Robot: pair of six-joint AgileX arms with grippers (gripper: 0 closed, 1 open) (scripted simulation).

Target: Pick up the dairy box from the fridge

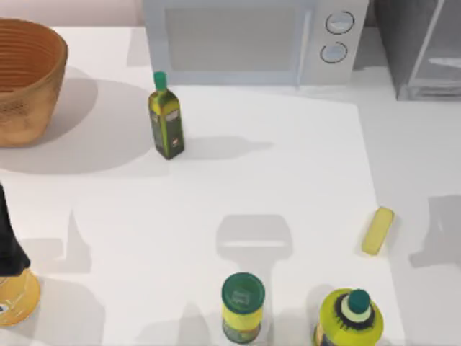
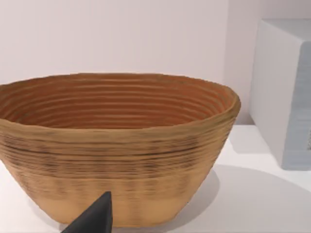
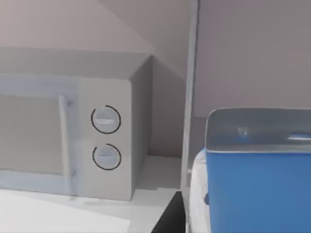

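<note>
Middle of the counter [image 1: 288, 166] is wide open. Oil bottle [image 1: 166, 124] stands alone left of centre, microwave [image 1: 252, 40] blocks the back, and the fridge [image 1: 421, 47] fills the back-right corner.

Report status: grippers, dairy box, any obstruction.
Left gripper parked facing the basket. Right gripper close to the dairy box, beside the microwave. No obstruction seen.
</note>
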